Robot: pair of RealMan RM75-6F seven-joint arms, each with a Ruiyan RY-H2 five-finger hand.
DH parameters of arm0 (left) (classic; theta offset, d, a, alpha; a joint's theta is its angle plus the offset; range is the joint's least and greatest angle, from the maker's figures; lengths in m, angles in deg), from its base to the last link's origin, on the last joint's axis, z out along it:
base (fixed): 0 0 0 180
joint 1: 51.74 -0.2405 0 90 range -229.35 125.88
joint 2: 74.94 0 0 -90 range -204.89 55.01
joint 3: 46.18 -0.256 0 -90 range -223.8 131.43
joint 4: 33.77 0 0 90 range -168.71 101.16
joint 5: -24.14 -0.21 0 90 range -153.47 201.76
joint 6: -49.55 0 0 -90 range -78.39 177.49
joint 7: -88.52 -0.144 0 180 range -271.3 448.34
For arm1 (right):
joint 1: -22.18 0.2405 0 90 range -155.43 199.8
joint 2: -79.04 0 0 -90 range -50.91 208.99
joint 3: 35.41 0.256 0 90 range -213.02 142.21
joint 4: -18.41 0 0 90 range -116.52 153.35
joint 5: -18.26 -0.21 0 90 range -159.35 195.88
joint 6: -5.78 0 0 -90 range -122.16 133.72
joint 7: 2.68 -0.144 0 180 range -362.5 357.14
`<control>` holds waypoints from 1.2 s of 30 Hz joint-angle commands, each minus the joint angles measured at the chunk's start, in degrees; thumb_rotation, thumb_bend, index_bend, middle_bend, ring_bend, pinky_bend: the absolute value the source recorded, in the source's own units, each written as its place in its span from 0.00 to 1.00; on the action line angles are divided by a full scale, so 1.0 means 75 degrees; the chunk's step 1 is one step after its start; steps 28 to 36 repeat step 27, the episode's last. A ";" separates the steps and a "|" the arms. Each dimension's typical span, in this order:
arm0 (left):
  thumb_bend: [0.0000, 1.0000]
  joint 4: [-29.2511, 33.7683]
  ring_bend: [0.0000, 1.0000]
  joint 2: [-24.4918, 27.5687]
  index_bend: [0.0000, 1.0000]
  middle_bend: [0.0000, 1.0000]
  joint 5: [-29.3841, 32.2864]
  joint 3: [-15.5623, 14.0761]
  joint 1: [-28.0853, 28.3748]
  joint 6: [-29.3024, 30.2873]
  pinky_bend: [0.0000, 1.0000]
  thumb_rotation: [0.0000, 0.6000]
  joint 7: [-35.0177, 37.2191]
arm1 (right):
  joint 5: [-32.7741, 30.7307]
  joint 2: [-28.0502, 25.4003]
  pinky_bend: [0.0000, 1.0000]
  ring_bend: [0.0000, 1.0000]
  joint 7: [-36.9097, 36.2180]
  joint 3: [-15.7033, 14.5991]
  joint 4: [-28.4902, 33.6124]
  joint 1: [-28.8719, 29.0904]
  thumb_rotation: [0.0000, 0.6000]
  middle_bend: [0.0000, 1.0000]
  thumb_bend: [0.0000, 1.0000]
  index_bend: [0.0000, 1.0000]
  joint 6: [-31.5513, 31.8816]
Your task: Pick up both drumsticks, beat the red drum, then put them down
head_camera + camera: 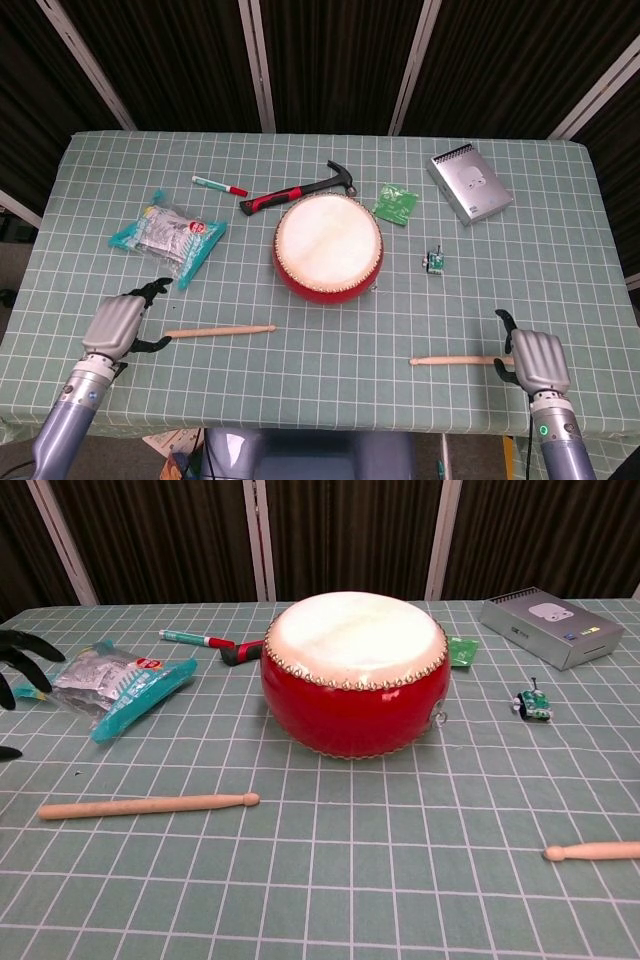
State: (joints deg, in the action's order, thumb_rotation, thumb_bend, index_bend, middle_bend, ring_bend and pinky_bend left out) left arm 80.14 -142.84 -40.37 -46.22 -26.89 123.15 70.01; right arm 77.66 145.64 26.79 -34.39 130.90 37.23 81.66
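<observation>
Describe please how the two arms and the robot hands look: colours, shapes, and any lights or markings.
The left robot hand and the right robot hand each have a boxy, silver-grey metallic back with ridged segments and thin black fingers. Each sits on a rounded, bluish-grey metal forearm. The right wrist carries a small green light.

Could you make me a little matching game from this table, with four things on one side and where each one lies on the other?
Things:
1. hammer
2. left drumstick
3. silver box
4. snack bag

Places:
A. far right part of the table
B. just behind the red drum, touching or nearly touching its far side
C. left part of the table, beyond the left hand
D. flat on the cloth in front of the drum, just off the left hand's fingers

Pairs: 1-B, 2-D, 3-A, 4-C
</observation>
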 commanded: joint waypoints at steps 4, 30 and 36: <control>0.12 -0.0634 0.12 0.0701 0.04 0.01 -0.2162 -0.0647 -0.0980 0.1206 0.22 1.00 0.0972 | 0.1035 -0.0527 0.26 0.24 -0.0737 -0.0145 0.0190 -0.0365 1.00 0.23 0.36 0.01 0.0428; 0.08 -0.2200 0.00 0.1034 0.00 0.00 -0.3313 -0.1213 -0.2695 0.2632 0.01 1.00 0.2117 | 0.4277 -0.0297 0.04 0.00 -0.2481 -0.0754 -0.2312 -0.1662 1.00 0.00 0.26 0.00 0.2331; 0.08 -0.2200 0.00 0.1034 0.00 0.00 -0.3313 -0.1213 -0.2695 0.2632 0.01 1.00 0.2117 | 0.4277 -0.0297 0.04 0.00 -0.2481 -0.0754 -0.2312 -0.1662 1.00 0.00 0.26 0.00 0.2331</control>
